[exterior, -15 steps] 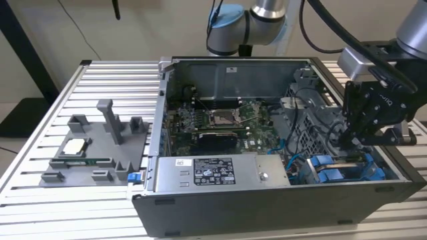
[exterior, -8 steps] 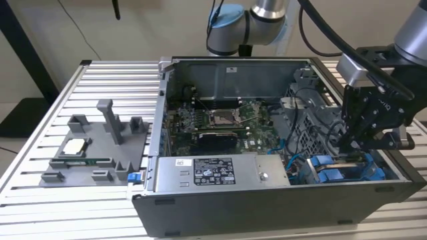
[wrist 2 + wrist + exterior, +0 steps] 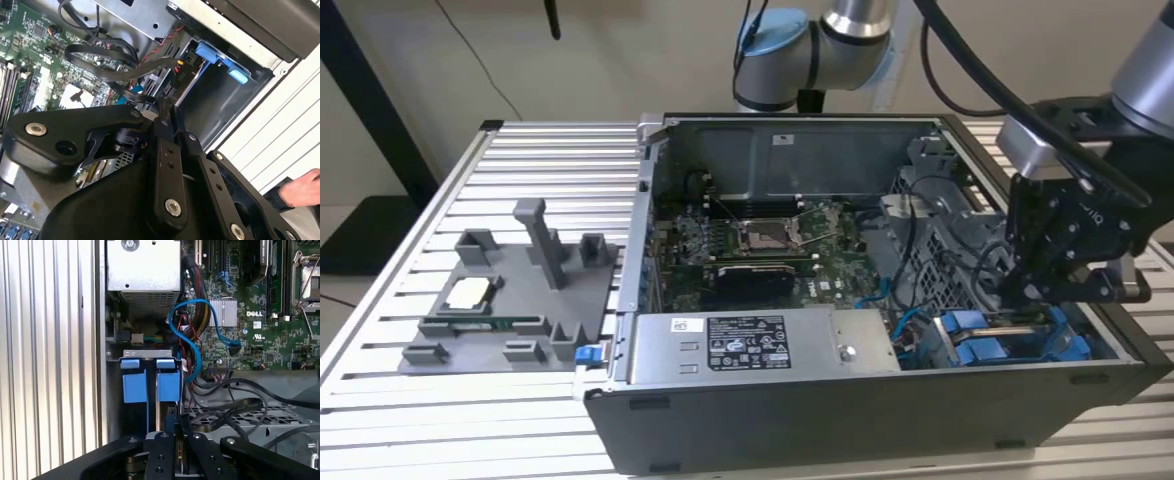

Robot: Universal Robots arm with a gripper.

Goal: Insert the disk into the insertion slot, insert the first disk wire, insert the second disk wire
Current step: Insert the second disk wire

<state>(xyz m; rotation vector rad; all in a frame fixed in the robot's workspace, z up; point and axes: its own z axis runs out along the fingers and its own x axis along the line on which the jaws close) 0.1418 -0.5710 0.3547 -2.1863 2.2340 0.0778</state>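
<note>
An open computer case (image 3: 854,420) lies on a slatted table. The disk's blue carrier (image 3: 983,342) stands in the insertion slot (image 3: 150,354) at the case's corner on the exterior view's right. Its two blue tabs (image 3: 150,382) and a thin metal edge show in the first wrist view. My gripper (image 3: 1027,300) reaches down into that corner, just above the tabs. Its fingers (image 3: 165,450) stand close together on the end of a flat black disk wire (image 3: 225,412). In the second wrist view that black wire (image 3: 100,72) loops over the motherboard to my gripper (image 3: 150,102).
A grey power-supply box (image 3: 747,350) with a sticker lies beside the slot. A blue cable (image 3: 187,325) loops over the motherboard (image 3: 747,240). A grey bay with blue clips (image 3: 220,57) opens nearby. A grey fixture plate (image 3: 507,310) sits on the exterior view's left. A hand (image 3: 305,187) rests outside the case.
</note>
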